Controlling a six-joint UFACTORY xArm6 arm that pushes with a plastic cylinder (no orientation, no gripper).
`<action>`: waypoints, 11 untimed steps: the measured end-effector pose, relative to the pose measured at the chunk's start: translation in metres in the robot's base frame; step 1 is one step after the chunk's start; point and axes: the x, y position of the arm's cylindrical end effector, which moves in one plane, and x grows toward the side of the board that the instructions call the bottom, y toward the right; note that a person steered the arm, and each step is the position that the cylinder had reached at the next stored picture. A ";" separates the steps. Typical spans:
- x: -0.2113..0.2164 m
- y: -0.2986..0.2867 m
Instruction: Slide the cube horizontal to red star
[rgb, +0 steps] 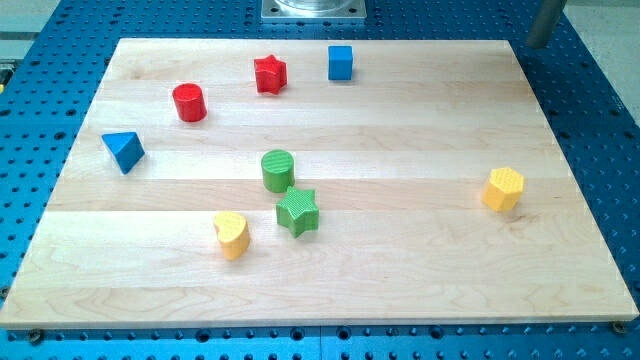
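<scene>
The blue cube (340, 62) sits near the view's top edge of the wooden board (420, 280), just right of the red star (270, 74) with a small gap between them. The cube lies slightly higher in the view than the star. My rod shows as a grey shaft in the view's top right corner. My tip (534, 45) is beyond the board's top right corner, far right of the cube and touching no block.
A red cylinder (189, 102) and a blue triangle (123, 151) lie at the left. A green cylinder (278, 170), a green star (298, 211) and a yellow heart (232, 234) cluster in the middle. A yellow hexagon (504, 189) lies at the right.
</scene>
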 end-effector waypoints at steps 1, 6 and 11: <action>0.020 0.002; -0.001 -0.217; 0.029 -0.258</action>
